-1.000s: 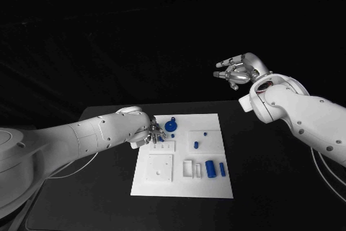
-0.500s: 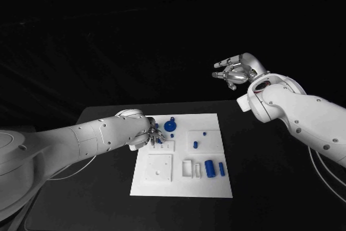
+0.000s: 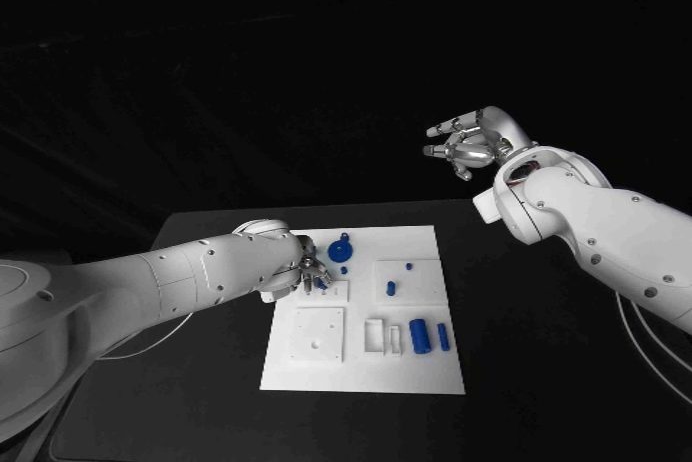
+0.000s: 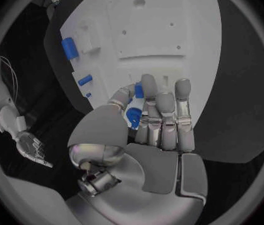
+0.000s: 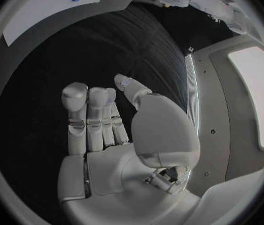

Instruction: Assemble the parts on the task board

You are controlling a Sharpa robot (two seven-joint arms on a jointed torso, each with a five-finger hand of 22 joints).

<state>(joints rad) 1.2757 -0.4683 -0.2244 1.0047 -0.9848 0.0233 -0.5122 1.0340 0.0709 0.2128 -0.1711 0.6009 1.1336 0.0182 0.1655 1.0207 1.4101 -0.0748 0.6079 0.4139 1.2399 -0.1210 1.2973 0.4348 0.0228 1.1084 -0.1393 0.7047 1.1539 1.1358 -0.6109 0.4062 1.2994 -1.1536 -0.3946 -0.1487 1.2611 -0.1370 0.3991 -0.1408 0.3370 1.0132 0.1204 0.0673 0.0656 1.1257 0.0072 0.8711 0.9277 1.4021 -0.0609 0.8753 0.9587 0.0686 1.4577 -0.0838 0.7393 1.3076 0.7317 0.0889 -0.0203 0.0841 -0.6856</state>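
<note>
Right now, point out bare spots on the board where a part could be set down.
Free: the task board's near strip, below the blue cylinder; its far right corner. Crowded: around the left hand and blue knob.

I log a white task board (image 3: 368, 377) on a black table (image 3: 548, 382). On the board I count blue parts: a round piece (image 3: 340, 251) at its far edge, a thick cylinder (image 3: 420, 336) and a slimmer one (image 3: 444, 337) toward its near right. Both arms white; left hand (image 3: 310, 274) and right hand (image 3: 469, 147) silver.
</note>
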